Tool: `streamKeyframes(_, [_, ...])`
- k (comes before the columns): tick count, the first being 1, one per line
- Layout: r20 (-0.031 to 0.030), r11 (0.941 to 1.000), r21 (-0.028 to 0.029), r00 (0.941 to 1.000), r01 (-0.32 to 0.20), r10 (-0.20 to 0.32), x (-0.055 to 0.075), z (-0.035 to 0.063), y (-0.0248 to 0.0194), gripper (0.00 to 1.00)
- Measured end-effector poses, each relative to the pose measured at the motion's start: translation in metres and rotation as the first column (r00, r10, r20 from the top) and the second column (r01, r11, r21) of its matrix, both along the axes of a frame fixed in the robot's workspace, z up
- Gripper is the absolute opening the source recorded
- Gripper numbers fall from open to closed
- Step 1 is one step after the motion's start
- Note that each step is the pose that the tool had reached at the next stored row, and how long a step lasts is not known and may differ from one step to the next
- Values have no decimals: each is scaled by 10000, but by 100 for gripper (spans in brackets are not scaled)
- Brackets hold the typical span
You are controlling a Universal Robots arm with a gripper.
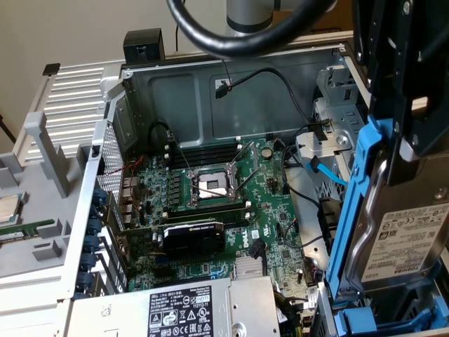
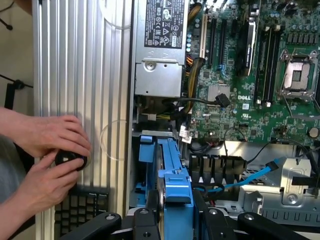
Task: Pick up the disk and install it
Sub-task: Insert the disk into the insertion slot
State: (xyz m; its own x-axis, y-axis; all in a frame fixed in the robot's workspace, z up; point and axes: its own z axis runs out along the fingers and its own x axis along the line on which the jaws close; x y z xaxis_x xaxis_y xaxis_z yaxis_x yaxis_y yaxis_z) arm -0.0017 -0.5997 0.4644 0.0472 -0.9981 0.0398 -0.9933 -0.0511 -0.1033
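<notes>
computer workshop bench, opened tower case (motherboard, power supply bared), loose cables

The word TOSHIBA is read on the white label of the disk, the name DELL is printed in white on the green motherboard, and approval marks are seen on the label of the power supply, but its fine print cannot be read.

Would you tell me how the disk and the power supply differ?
The disk is held on edge in the pincer; the power supply lies flat in the case. The disk has a blue frame and white label; the power supply's label is mostly black. Both are silver metal.
</notes>
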Motion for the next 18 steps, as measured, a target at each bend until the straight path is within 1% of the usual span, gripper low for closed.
streamKeyframes(2, [24,10000,0,10000,-1,1,-4,-1,0,36])
streamKeyframes(5, [43,10000,2,10000,-2,2,-10,-4,0,36])
streamKeyframes(10, [54,10000,1,10000,-1,1,-19,-9,0,36])
streamKeyframes(12, [70,10000,0,10000,-1,1,-20,-17,0,36])
streamKeyframes(18, [71,10000,5,10000,-1,1,-20,-19,0,36])
